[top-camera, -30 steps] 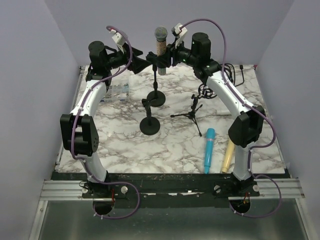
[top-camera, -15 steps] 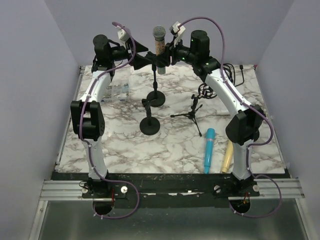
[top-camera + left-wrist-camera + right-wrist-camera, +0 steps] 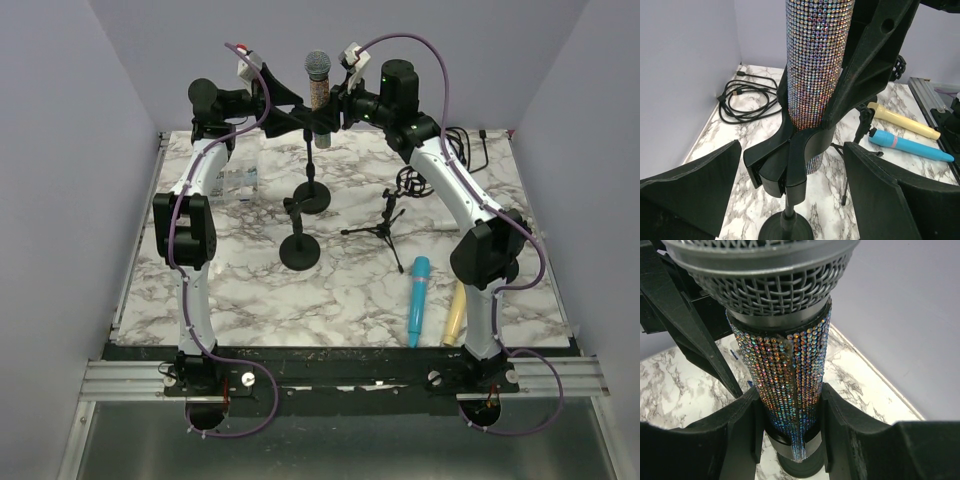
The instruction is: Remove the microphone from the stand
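My right pincer [image 3: 790, 427] is pinching the mic [image 3: 787, 370]. Both fingers [image 3: 740, 435] press against the lower part of its glittery body, a little below the mesh head. In the top view this pincer [image 3: 333, 112] comes at the mic from the right.

The mic stands upright in the clip [image 3: 785, 167] on top of the stand [image 3: 312, 198], high over the far part of the marble table [image 3: 250, 290]. Its bottom end shows below the clip.

My left pincer [image 3: 792, 155] is spread wide. One finger [image 3: 695, 192] sits on each side of the clip with a gap on both sides, so it touches nothing. From above it reaches in from the left at clip height, facing the right pincer across the stand. In its own camera, one black finger of the right pincer rises along the mic's right side.

A shorter stand [image 3: 299, 248] with a round base is just in front of the tall one, and a small tripod [image 3: 383, 226] is to its right. A blue tube [image 3: 417, 298] and a yellow tube [image 3: 456, 310] lie side by side near my right arm's base. A coiled black cable [image 3: 745, 97] lies by the far right corner
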`<state>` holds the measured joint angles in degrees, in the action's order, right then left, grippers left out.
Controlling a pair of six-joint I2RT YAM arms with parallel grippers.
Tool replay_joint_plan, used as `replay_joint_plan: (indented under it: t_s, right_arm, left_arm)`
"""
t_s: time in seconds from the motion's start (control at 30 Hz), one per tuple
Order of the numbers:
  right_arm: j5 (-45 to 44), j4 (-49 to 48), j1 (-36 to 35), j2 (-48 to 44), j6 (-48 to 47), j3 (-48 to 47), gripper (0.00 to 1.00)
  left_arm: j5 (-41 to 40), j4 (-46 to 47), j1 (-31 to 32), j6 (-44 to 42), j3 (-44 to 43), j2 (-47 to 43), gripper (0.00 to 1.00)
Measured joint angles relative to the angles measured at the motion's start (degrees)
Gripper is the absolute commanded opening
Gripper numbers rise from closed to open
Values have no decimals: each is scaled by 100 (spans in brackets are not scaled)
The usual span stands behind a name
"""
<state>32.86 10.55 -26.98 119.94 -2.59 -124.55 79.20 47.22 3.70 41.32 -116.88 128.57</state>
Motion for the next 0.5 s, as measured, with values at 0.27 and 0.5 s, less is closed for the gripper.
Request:
replay_joint_plan:
  t_s: [0.27,0.5]
  right_arm:
    - [-13,-105,9,-4,72,66,13]
    - [-267,-551,9,-144,356,452,56]
  left_arm:
    - [0,114,17,-22,116,-2,64]
    - [-348,-323,63,-667,669,-210,44]
